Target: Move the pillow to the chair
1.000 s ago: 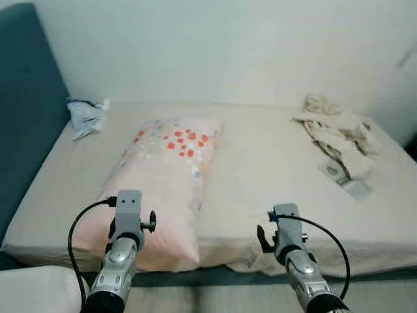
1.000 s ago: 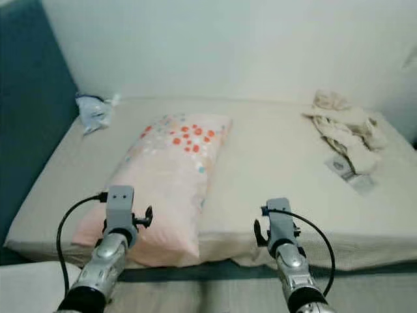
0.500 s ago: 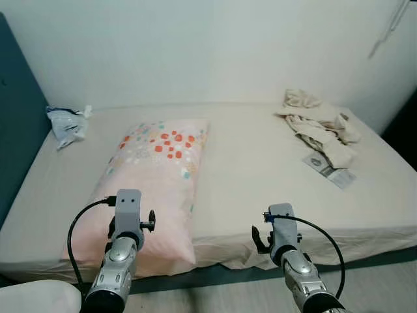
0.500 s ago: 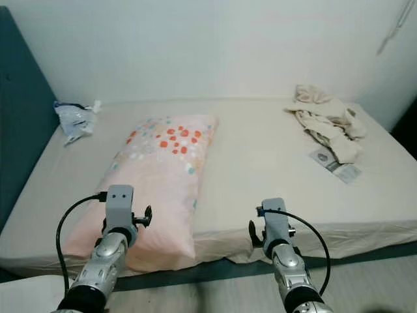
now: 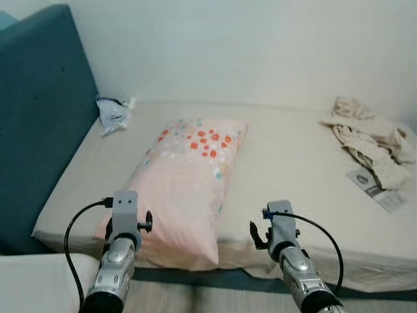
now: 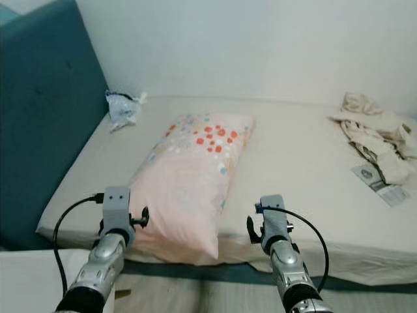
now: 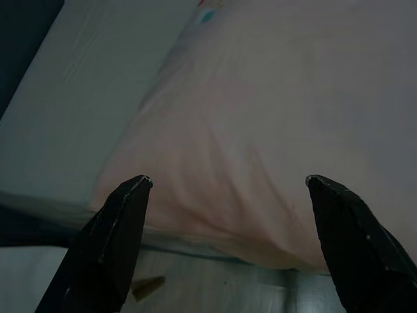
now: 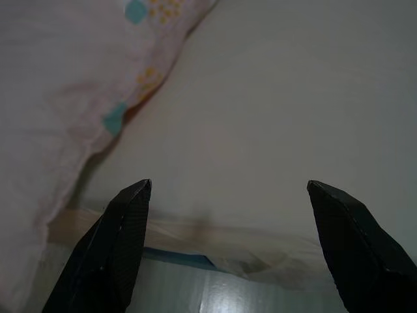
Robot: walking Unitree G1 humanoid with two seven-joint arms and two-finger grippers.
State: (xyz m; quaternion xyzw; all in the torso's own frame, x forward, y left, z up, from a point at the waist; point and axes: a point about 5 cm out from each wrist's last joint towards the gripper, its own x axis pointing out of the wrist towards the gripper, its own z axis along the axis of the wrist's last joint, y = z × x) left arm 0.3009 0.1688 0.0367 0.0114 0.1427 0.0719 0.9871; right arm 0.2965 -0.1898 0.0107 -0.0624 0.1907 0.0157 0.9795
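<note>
pillow [image 5: 189, 176] on bed [image 5: 293, 163] | left pincer [image 7: 225, 241] spread | right pincer [image 8: 228, 244] spread

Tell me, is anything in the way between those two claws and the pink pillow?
Nothing visible is. The pillow lies on the bed, its near end at the edge. The left gripper, fingers spread, faces that end directly; the right gripper, also open, points at bare sheet beside it.
</note>
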